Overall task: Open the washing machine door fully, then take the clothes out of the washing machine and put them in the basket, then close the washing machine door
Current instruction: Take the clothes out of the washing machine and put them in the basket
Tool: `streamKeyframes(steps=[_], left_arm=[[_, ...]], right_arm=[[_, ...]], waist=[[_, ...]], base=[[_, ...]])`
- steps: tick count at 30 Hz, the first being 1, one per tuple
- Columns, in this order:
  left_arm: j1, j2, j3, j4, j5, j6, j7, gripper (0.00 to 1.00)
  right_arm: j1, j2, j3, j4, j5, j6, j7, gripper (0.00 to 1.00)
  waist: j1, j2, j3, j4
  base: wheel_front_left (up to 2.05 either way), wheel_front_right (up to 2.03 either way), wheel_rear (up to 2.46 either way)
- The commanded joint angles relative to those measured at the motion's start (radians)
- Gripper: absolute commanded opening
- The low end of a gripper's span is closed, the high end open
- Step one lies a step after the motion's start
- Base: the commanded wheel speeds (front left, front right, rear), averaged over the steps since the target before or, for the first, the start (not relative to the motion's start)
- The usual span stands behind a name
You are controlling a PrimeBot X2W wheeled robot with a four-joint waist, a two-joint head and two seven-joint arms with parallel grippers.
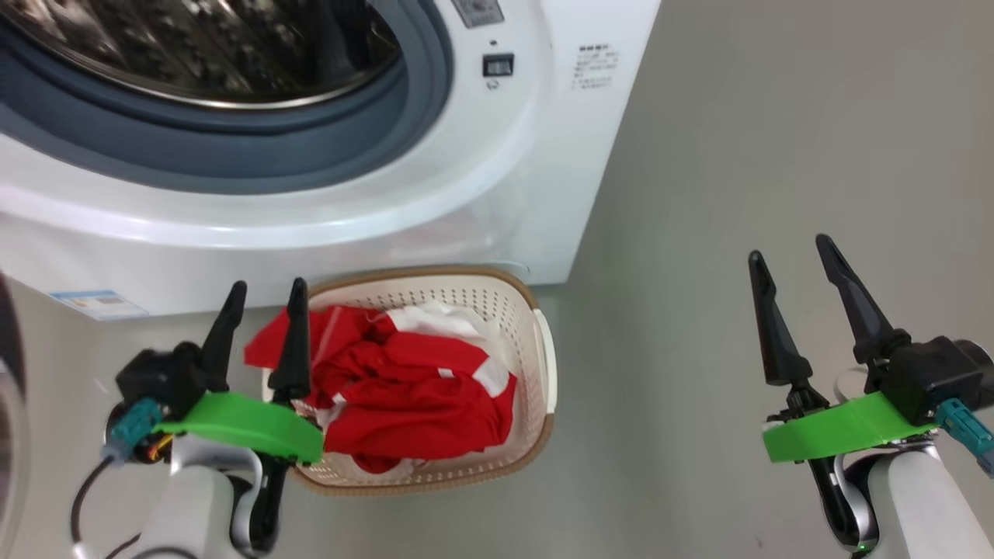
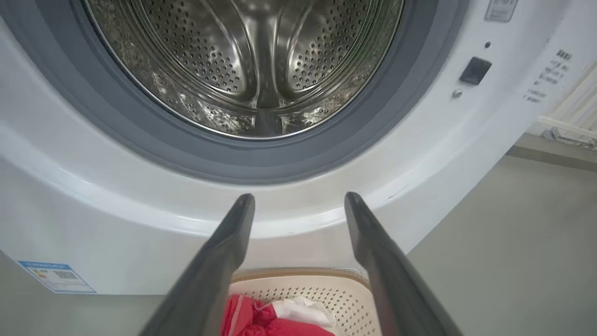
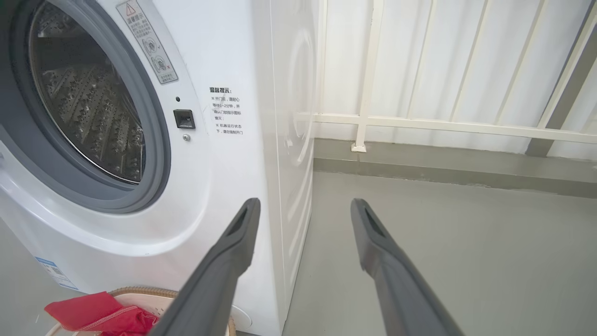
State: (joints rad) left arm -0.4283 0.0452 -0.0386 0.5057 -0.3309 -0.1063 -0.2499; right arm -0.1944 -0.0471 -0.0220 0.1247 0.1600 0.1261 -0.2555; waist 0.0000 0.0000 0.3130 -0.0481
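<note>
Left claw (image 1: 268, 286) spread wide, empty, just above the left rim of the basket (image 1: 545, 365). Right claw (image 1: 789, 248) equally wide, empty, well apart over bare floor (image 1: 699, 194). Soft red and white clothes (image 1: 419, 396) heaped in the basket, close against the washing machine (image 1: 505, 178). Drum (image 2: 252, 60) bare. Washing machine door (image 1: 8, 419) open at far left: probably stiff, glossy, slippery, best pushed at its rim.

drum mouth: washing machine (image 2: 256, 70) hatch gaping, straight shot into the steel drum
basket (image 1: 541, 341): tucked close under the machine front, clothes (image 1: 411, 388) heaped inside
right side: open floor (image 1: 738, 194), loads of room
beyond that: white railing (image 3: 443, 123) fences it
</note>
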Motion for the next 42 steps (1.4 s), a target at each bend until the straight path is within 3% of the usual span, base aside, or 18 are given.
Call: streamKeyframes(steps=[1, 8, 19, 42], left_arm=[[0.028, 0.014, 0.037, -0.067, 0.007, -0.007, -0.012, 1.0], [0.144, 0.006, 0.063, -0.225, 0.019, -0.011, -0.012, 1.0], [0.249, 0.005, 0.057, -0.373, 0.082, 0.039, -0.012, 1.0], [0.412, 0.005, 0.075, -0.441, 0.069, 0.091, -0.012, 1.0]], right_arm=[[0.011, -0.003, 0.015, -0.018, -0.019, 0.005, -0.006, 1.0], [0.038, -0.003, 0.003, -0.013, -0.065, 0.005, -0.006, 1.0], [0.099, -0.003, -0.021, -0.035, -0.099, 0.005, -0.006, 1.0], [0.21, -0.003, -0.036, -0.092, -0.087, 0.005, -0.006, 1.0]], waist=[[0.0, 0.0, -0.059, 0.036], [0.0, 0.0, -0.139, 0.034], [0.0, 0.0, -0.223, 0.03], [0.0, 0.0, -0.301, 0.02]], base=[[0.0, 0.0, 0.0], [0.0, 0.0, 0.0], [0.0, 0.0, 0.0], [0.0, 0.0, 0.0]])
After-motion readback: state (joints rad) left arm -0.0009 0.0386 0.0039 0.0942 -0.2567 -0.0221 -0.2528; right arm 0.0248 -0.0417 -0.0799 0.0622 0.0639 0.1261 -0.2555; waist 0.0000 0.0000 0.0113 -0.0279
